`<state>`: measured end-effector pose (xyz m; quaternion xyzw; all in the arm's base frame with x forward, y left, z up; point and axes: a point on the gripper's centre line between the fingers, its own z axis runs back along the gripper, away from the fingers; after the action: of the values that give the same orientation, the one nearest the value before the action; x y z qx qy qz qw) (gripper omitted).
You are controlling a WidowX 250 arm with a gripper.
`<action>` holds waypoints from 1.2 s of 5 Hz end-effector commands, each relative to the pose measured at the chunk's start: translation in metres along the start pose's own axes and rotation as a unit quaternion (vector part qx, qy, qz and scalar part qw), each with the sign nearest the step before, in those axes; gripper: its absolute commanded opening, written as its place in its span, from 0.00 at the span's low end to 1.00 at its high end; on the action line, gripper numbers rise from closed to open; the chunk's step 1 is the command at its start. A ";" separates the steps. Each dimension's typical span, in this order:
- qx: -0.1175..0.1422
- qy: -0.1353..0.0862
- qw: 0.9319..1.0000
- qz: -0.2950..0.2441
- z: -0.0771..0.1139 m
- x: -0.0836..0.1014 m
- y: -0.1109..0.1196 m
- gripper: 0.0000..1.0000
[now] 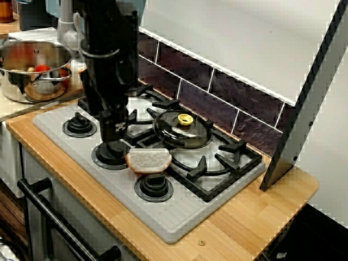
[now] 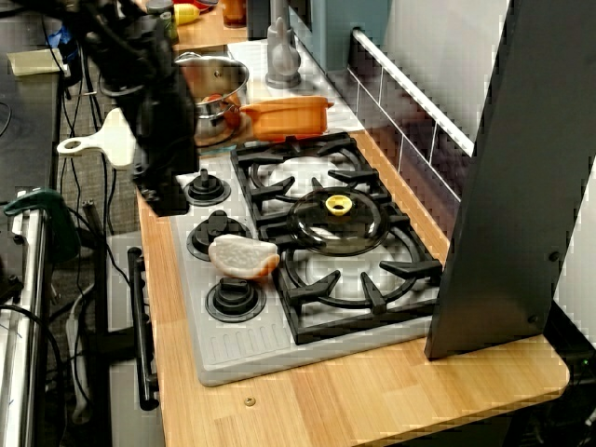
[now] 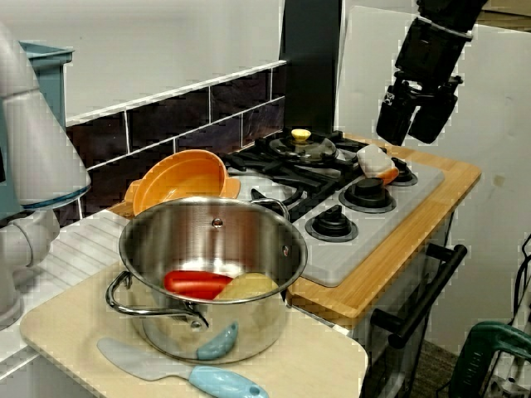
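My black gripper (image 1: 115, 132) hangs above the row of knobs along the stove's front edge, closest to the middle knob (image 1: 111, 154). In the view from behind the pot its two fingers (image 3: 395, 123) stand apart with nothing between them, so the gripper (image 3: 413, 123) is open. A toy bread slice (image 1: 148, 160) with a brown crust lies on the grey stove top (image 1: 174, 217) between the middle knob and the near knob (image 1: 154, 186), just right of the gripper. In the high view the gripper (image 2: 168, 196) sits left of the bread slice (image 2: 244, 256), not touching it.
A glass lid (image 1: 182, 129) with a yellow knob rests on the black burner grate. A steel pot (image 3: 207, 249) holding a red item and a pale item stands on a board left of the stove, beside an orange bowl (image 3: 178, 178) and a blue spatula (image 3: 191, 373). An oven handle (image 1: 60, 223) runs below.
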<state>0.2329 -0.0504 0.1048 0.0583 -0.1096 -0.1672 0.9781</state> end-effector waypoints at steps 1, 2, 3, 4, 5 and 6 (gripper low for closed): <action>-0.006 -0.015 1.000 -0.003 0.006 0.022 0.010 1.00; -0.030 -0.002 0.999 -0.038 0.000 0.025 0.005 1.00; -0.052 0.008 0.997 -0.054 -0.003 0.025 0.002 1.00; -0.064 0.012 0.997 -0.051 -0.006 0.026 0.002 1.00; -0.097 0.023 0.993 -0.063 -0.008 0.027 0.002 1.00; -0.115 0.029 0.991 -0.068 -0.012 0.028 0.001 1.00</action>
<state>0.2564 -0.0651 0.0896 -0.0444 -0.0380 -0.2409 0.9688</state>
